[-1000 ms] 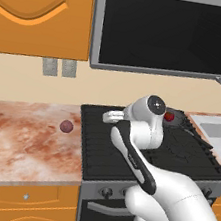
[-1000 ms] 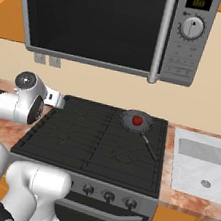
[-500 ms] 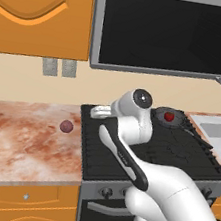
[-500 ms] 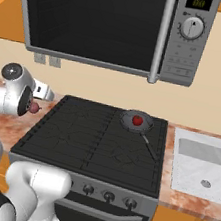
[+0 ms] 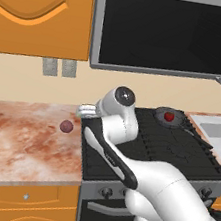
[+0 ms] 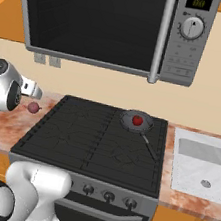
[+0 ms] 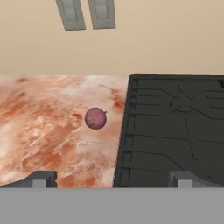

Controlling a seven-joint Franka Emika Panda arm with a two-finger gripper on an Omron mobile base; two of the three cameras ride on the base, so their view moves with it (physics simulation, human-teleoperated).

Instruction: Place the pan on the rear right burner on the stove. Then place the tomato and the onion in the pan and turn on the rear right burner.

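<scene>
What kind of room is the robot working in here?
A rendered home kitchen, most likely: a black gas stove set into a marbled counter, a microwave mounted above it, and a sink to the right.

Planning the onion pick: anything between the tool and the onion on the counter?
Nothing visible. The onion lies alone on the marble counter, just left of the stove edge. The open tool points at it in the hand view, with bare counter between them.
</scene>
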